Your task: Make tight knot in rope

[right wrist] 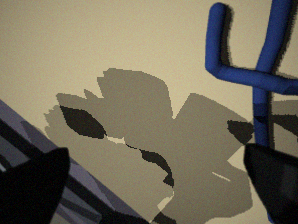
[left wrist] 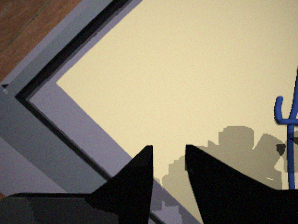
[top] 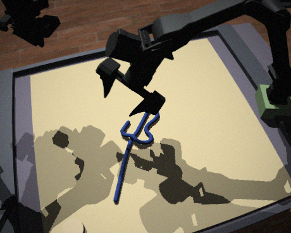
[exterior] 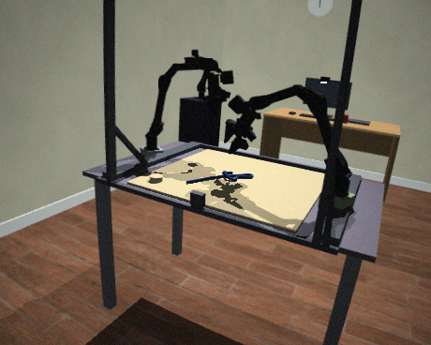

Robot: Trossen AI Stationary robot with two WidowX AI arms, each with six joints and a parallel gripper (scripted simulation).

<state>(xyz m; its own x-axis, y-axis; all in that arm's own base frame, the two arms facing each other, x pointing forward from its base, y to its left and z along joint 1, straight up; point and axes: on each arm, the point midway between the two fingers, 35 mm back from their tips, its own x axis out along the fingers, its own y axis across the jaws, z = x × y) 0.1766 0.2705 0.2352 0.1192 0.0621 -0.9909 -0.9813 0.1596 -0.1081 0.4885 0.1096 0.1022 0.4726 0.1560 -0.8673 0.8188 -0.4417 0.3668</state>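
Note:
A blue rope (top: 130, 149) lies on the tan mat (top: 193, 104), with a loose crossed loop at its upper end and a straight tail running toward the front. It also shows in the exterior view (exterior: 220, 177) and at the right edge of the left wrist view (left wrist: 289, 135). My right gripper (top: 120, 102) hangs open just above the looped end, with nothing between its fingers; in the right wrist view (right wrist: 152, 175) the loop (right wrist: 260, 75) lies beyond the fingers. My left gripper (left wrist: 169, 151) (exterior: 215, 94) is open and empty, held high above the mat's far corner.
A dark raised rim (top: 12, 104) frames the mat. A green block (top: 272, 102) sits at the right arm's base. A small round puck (exterior: 156, 178) and a small dark block (exterior: 198, 199) stand near the table's front edge. Tall frame posts (exterior: 109, 89) rise at the corners.

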